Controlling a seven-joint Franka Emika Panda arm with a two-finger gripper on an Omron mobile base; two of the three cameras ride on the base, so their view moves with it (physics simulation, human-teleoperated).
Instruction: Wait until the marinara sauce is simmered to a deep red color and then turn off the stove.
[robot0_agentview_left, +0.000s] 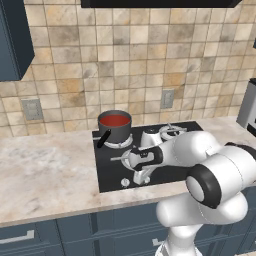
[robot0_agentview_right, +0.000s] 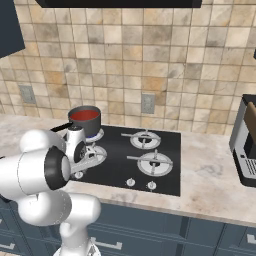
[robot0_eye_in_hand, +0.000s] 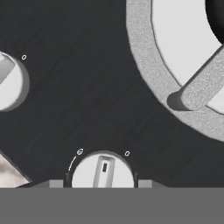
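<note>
The marinara sauce (robot0_agentview_left: 114, 120) (robot0_agentview_right: 84, 115) is a red disc in a dark grey saucepan (robot0_agentview_left: 115, 132) on the back left burner of the stove (robot0_agentview_left: 107, 175) (robot0_agentview_right: 117, 165). My gripper (robot0_agentview_left: 140, 177) (robot0_agentview_right: 80, 171) (robot0_eye_in_hand: 103, 183) is down at the stove's front edge, left of centre. In the hand view a round silver knob (robot0_eye_in_hand: 103, 173) sits between the two fingertips (robot0_eye_in_hand: 56, 183), which stand close against its sides, so the gripper is shut on it. The knob's pointer mark stands nearly upright, between the flame mark and the "0" mark.
A second knob (robot0_eye_in_hand: 11, 83) lies up and to the left in the hand view, and a silver burner ring (robot0_eye_in_hand: 144, 87) to the upper right. Two more knobs (robot0_agentview_right: 131, 182) line the front edge. A dark appliance (robot0_agentview_right: 246, 145) stands on the counter at the right.
</note>
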